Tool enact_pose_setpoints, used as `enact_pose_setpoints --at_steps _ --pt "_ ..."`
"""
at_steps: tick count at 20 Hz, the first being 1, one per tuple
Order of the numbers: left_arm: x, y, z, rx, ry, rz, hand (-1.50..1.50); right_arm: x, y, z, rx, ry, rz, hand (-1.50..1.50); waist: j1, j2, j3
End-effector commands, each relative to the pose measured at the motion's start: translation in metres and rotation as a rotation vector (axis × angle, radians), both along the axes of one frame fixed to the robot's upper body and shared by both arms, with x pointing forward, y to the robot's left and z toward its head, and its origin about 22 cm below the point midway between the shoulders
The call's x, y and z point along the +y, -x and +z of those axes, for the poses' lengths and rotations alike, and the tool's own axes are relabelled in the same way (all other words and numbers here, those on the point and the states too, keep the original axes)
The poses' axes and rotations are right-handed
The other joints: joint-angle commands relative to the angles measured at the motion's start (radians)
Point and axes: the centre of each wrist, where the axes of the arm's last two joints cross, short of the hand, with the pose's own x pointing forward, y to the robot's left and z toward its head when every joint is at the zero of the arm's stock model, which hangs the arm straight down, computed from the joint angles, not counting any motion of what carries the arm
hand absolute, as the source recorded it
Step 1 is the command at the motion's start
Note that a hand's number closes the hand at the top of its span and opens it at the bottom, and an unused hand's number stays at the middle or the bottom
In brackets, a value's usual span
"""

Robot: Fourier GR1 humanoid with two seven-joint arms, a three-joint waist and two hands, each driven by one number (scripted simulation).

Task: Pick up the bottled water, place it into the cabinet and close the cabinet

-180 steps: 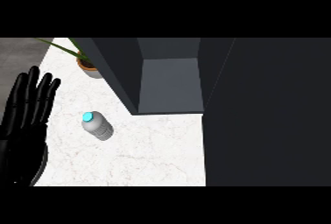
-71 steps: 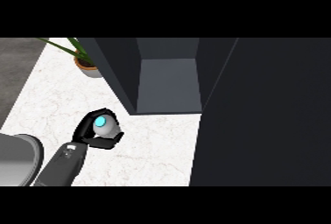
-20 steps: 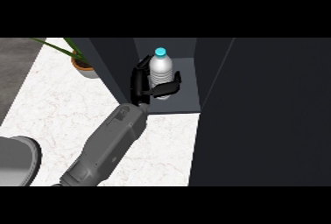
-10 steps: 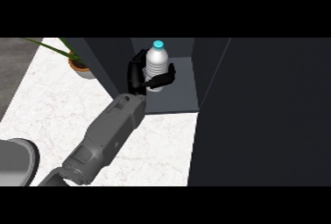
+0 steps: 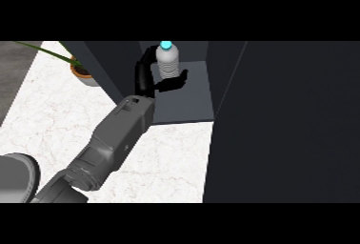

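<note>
Fingers [image 5: 146, 62] of my left hand [image 5: 149, 78] curl round the bottled water [image 5: 167, 64], upright inside the cabinet [image 5: 184, 102], near its left wall with free floor to its right. On the desk [image 5: 63, 119] stands a potted plant [image 5: 82, 74].

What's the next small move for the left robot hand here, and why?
Probably lower the bottled water onto the cabinet floor, then open the fingers. The left robot hand is curled round the upright bottle, already inside the open compartment, so placing looks nearly done; the door is not yet closed.
</note>
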Motion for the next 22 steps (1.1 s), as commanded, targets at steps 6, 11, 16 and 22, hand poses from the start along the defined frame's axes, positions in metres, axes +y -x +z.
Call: enact_pose_setpoints --at_steps 6,11,16,22 --pt "-0.007 -0.008 0.014 -0.002 0.024 -0.008 -1.50 0.000 -0.004 0.006 -0.005 -0.062 0.042 -1.50 -0.009 0.010 0.000" --pt "0.011 -0.013 0.017 -0.021 0.096 -0.032 -1.50 -0.001 0.003 0.003 -0.017 -0.053 0.031 -1.50 -0.009 0.006 0.000" --pt "0.000 -0.014 0.021 -0.040 0.018 -0.066 -1.50 -0.005 0.010 0.012 0.007 -0.049 0.045 -1.50 -0.006 0.003 0.000" --pt "-0.013 -0.012 0.027 -0.111 0.156 -0.192 -1.50 -0.009 0.003 0.012 -0.022 -0.051 0.049 -1.50 -0.015 0.003 0.000"
